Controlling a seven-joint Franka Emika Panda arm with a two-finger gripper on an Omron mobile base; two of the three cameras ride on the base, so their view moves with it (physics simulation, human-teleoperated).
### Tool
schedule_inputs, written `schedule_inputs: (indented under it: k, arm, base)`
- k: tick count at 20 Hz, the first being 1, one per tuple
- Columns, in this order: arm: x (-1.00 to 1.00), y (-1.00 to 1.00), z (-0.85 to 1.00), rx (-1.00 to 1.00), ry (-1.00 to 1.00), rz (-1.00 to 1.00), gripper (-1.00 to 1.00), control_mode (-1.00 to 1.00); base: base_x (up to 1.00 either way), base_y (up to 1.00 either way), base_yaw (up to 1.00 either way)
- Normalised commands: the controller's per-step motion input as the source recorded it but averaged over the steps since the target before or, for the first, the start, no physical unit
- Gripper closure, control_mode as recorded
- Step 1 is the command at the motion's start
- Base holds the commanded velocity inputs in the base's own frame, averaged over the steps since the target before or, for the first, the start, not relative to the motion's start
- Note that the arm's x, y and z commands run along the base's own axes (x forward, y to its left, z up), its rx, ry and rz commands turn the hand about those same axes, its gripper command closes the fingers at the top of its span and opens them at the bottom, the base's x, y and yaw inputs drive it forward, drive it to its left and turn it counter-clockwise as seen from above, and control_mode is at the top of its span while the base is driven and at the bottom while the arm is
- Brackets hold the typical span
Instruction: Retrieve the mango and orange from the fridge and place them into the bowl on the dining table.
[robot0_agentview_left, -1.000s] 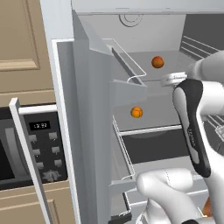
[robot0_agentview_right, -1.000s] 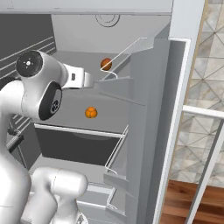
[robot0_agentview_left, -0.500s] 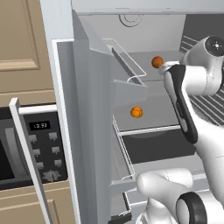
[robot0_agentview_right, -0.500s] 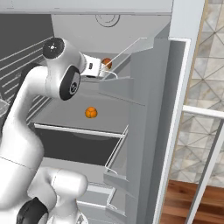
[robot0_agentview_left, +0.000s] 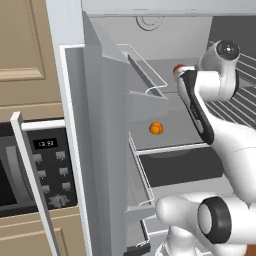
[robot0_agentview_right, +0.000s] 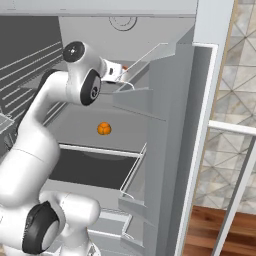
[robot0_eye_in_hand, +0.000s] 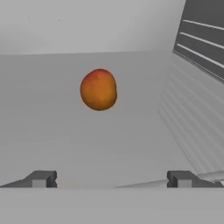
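The fridge (robot0_agentview_left: 100, 150) stands open, its grey shelves showing. On the upper shelf lies the mango (robot0_eye_in_hand: 98, 89), red-orange and rounded, a short way ahead of my gripper (robot0_eye_in_hand: 111, 179) and slightly left of its centre line. The jaws are open with nothing between them. From the left base view a sliver of the mango (robot0_agentview_left: 177, 68) peeks past the white hand; in the right base view the gripper (robot0_agentview_right: 119, 72) reaches in at that shelf. The orange (robot0_agentview_left: 156, 128) (robot0_agentview_right: 103, 128) sits alone on the shelf below. The bowl and the dining table are out of view.
A black-fronted microwave (robot0_agentview_left: 45, 165) with its door shut stands left of the fridge. Door bins (robot0_agentview_left: 145, 70) jut beside the shelves, and a dark drawer (robot0_agentview_right: 95, 167) lies under the orange's shelf. Wire racks (robot0_agentview_left: 235, 100) line the inner side. A white fridge door handle is at right.
The arm has risen and stretched deeper into the fridge, bringing the hand up to the upper shelf close to the mango. The jaws stayed open; both fruits have not moved.
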Motion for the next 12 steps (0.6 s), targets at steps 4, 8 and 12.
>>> schedule_inputs:
  k: [4,8,12]
  arm:
    - [0.47,0.00,-0.09,0.00,0.00,0.00,-1.00,-1.00]
    - [0.53,0.00,0.00,0.00,0.00,0.00,-1.00,-1.00]
    - [0.56,0.00,0.00,0.00,0.00,0.00,-1.00,-1.00]
  base:
    - [0.00,0.00,0.00]
    - [0.00,0.00,0.00]
    - [0.00,0.00,0.00]
